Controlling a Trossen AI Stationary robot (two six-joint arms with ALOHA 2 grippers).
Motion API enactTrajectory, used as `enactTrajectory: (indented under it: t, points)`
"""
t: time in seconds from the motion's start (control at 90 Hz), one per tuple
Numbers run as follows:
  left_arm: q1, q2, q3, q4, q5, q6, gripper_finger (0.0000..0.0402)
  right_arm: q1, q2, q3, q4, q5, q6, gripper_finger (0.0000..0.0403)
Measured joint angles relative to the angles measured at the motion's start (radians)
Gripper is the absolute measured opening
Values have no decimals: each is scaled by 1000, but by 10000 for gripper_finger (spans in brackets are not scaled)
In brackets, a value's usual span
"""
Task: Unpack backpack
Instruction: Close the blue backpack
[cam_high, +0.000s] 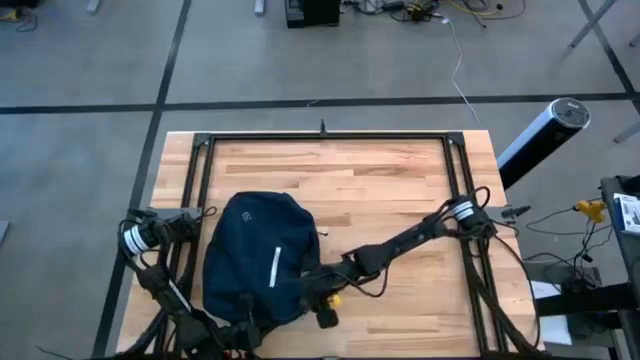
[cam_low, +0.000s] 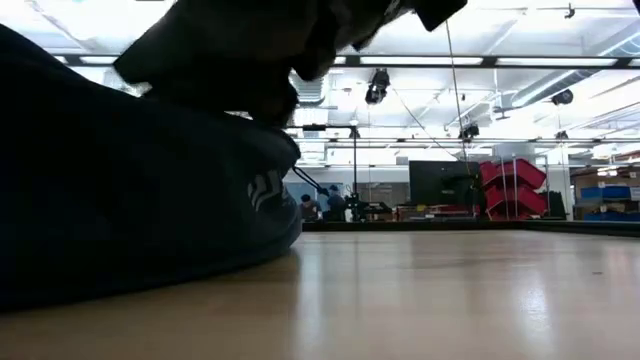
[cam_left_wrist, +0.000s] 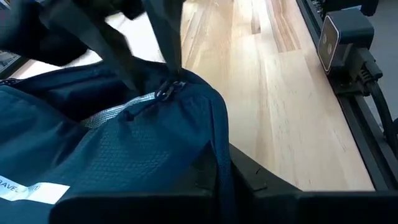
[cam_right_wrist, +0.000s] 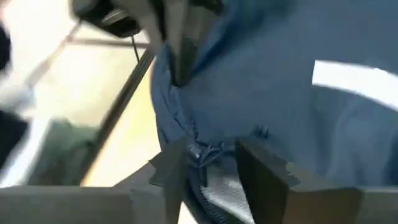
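**Navy fabric backpack worked at its edge by two arms**

Dark navy cloth is seen heaped on the near left part of the pale wooden table (cam_high: 400, 190), where the backpack (cam_high: 258, 255) lies as a rounded, floppy mound with a short white stripe (cam_high: 275, 268) facing upward. The bag is flanked by both arms. The right gripper (cam_high: 318, 298) is reached across from the right side of the table and is set against the pack's near right edge; in the right wrist view its two dark fingers (cam_right_wrist: 264, 174) are spread on either side of a bunched fold of fabric and the silvery zip line (cam_right_wrist: 214, 186) between them, though whether the fold is actually pinched cannot be told. The left gripper (cam_high: 243, 322) is placed at the pack's near edge, close to the table's front; its fingers are on either side of the fabric's edge, and their state cannot be told. A metal zip pull (cam_left_wrist: 169, 90) and a white label (cam_left_wrist: 31, 190) are shown on the bag in the left wrist view. From table height, the backpack's dark bulk fills the left of the scene, with a pale logo (cam_low: 264, 188) on its side.
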Motion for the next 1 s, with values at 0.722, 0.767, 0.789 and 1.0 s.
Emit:
enactTrajectory:
  t: [0.722,0.767,0.789,1.0]
  points:
    - [81,97,-1,259,70,243,0,-14,14,95,-303,-49,376,143]
    - [87,105,-1,257,70,245,0,-8,16,94,-314,-51,359,145]
    - [91,108,-1,256,71,247,0,-5,17,94,-318,-51,340,146]
    - [109,116,-2,255,71,246,0,25,18,93,-314,-6,99,141]
